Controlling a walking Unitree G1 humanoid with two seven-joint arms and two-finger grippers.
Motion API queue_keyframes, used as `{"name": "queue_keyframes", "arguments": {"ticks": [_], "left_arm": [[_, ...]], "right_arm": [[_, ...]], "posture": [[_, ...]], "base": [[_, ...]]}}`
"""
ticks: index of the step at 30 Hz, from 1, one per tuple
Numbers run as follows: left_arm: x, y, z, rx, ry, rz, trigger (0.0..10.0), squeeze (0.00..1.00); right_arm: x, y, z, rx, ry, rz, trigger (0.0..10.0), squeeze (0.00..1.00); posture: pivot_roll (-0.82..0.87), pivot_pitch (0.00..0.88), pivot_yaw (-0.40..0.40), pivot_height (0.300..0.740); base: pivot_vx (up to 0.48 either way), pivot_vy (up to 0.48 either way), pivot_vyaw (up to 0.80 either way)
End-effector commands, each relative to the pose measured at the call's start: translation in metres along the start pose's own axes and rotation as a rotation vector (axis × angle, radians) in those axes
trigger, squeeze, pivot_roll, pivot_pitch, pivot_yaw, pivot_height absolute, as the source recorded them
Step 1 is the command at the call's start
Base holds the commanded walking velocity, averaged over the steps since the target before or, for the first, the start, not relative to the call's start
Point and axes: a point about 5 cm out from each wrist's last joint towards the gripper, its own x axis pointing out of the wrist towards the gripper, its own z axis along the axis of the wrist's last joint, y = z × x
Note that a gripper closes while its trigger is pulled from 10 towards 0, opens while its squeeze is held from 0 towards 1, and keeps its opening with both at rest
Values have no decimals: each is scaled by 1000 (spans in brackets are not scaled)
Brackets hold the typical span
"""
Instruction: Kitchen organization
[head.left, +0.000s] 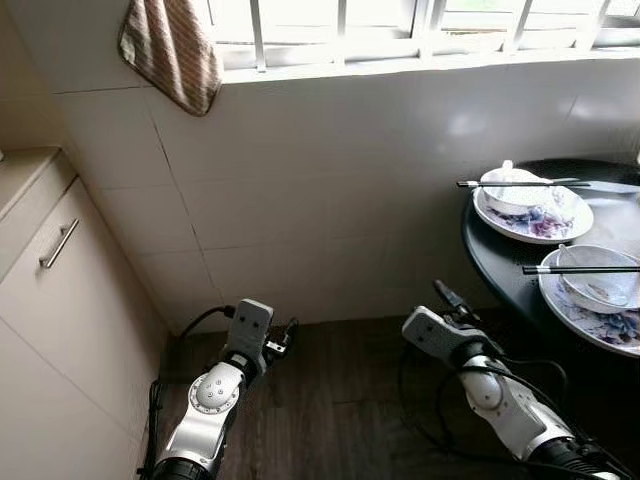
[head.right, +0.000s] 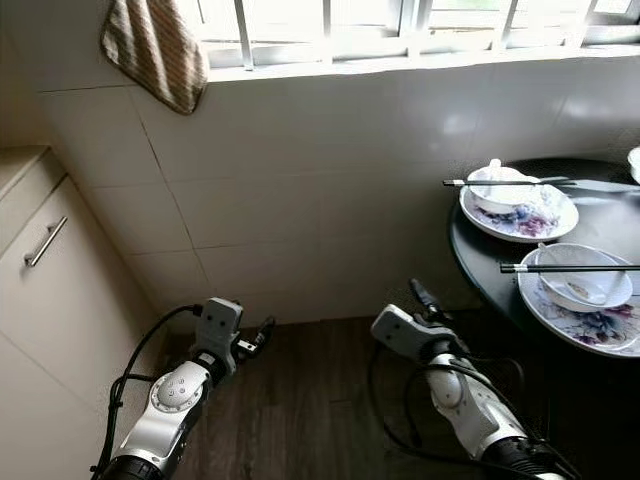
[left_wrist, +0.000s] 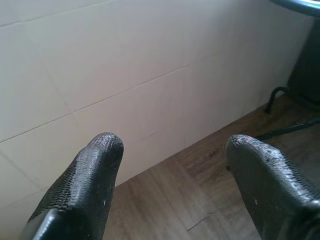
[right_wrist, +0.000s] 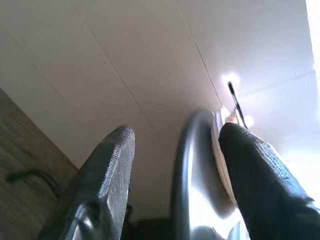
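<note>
From the head views, a round black table (head.left: 500, 262) is seen at right against a tiled wall (head.left: 330, 180), carrying 2 plates (head.left: 545, 222), each with a bowl (head.left: 515, 190) bridged by chopsticks (head.left: 520, 184). A cabinet (head.left: 60, 300) stands left; bare wood floor (head.left: 340, 400) lies between.

In the left wrist view, the left gripper (left_wrist: 170, 165) is held apart, toward the wall's base.

In the right wrist view, the right gripper (right_wrist: 175, 165) is spread, beside the table's edge (right_wrist: 182, 170).

Table (head.left: 490, 250) at right, cabinet (head.left: 60, 330) at left, wall (head.left: 330, 200) behind
</note>
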Motion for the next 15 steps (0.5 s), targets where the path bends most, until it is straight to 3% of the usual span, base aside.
{"name": "queue_keyframes", "arguments": {"ticks": [1, 9, 15], "left_arm": [[0, 1, -2, -8, 19, -1, 10000, 0], [0, 0, -3, -11, 22, -2, 10000, 0], [1, 0, -3, -15, 23, -1, 10000, 0]], "right_arm": [[3, 1, 8, -31, -30, 5, 10000, 0], [8, 4, 22, 5, -96, 22, 10000, 0], [6, 14, 25, 22, -121, 92, 10000, 0]], "posture": [[24, 0, 42, 740], [30, 0, 40, 740], [31, 0, 36, 740]], "base": [[0, 0, -800], [0, 0, -763], [0, 0, 0]]}}
